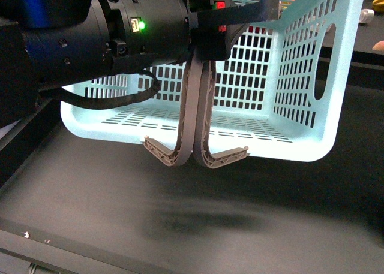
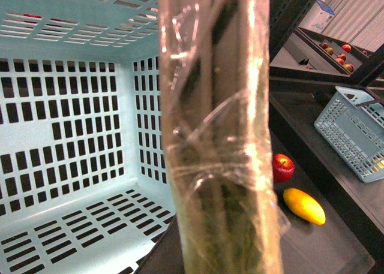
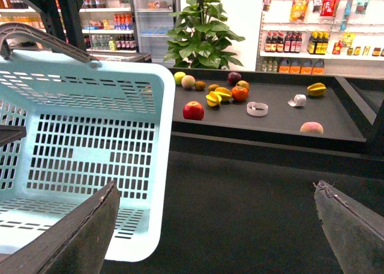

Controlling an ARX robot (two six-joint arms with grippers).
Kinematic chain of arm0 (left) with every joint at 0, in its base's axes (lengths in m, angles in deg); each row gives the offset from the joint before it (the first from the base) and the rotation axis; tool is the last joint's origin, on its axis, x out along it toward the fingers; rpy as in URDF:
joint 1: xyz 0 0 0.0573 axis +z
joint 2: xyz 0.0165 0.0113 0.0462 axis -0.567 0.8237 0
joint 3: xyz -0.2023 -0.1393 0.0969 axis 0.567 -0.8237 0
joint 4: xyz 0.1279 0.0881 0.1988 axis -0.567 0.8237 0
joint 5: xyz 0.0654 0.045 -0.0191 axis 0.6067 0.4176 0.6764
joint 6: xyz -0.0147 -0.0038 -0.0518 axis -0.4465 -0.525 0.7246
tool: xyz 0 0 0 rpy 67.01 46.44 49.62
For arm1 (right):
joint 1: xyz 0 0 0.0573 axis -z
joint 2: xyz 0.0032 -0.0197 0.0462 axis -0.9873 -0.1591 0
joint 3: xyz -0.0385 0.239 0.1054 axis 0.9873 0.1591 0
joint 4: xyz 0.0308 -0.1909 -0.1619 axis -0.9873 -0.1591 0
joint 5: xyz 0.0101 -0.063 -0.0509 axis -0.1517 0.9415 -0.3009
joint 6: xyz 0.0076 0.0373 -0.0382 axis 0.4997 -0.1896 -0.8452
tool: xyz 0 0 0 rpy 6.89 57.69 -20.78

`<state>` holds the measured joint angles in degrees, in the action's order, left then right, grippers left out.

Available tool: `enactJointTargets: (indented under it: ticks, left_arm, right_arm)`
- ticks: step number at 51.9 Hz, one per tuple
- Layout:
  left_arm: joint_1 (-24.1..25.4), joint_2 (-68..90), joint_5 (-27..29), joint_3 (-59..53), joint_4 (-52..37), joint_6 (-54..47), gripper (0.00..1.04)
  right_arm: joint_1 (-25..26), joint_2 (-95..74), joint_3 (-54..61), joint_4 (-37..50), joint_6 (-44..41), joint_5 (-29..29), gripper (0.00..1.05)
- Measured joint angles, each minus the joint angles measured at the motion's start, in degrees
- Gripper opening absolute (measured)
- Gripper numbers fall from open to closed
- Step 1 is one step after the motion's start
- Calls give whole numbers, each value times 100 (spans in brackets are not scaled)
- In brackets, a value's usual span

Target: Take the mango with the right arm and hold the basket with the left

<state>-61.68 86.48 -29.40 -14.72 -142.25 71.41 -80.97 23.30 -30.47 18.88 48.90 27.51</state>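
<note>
The pale turquoise basket (image 1: 288, 76) hangs tilted above the dark table, open side toward me. My left gripper (image 1: 207, 25) is shut on its grey-brown handles (image 1: 195, 106), which hang down in front. In the left wrist view the taped handle (image 2: 219, 136) fills the middle, with the basket's inside (image 2: 72, 136) behind it. The yellow-orange mango (image 2: 304, 205) lies on the dark surface beside a red apple (image 2: 283, 167), outside the basket. My right gripper (image 3: 216, 226) is open and empty over the dark table, beside the basket (image 3: 78, 136), with its fingers (image 3: 78, 238) wide apart.
A far black shelf (image 3: 336, 127) holds a red apple (image 3: 193, 110), several yellow and orange fruits (image 3: 222, 95), a peach (image 3: 311, 128) and tape rolls (image 3: 257, 109). A second grey-blue basket (image 2: 354, 136) stands well beyond the mango. A potted plant (image 3: 204, 34) stands behind.
</note>
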Motion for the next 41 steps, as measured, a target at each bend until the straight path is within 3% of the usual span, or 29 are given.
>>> enactJointTargets:
  ticks: [41]
  left_arm:
    - [-107,179,-22,-149,142,-492,9]
  right_arm:
    - [0,0,0,0,0,0,97]
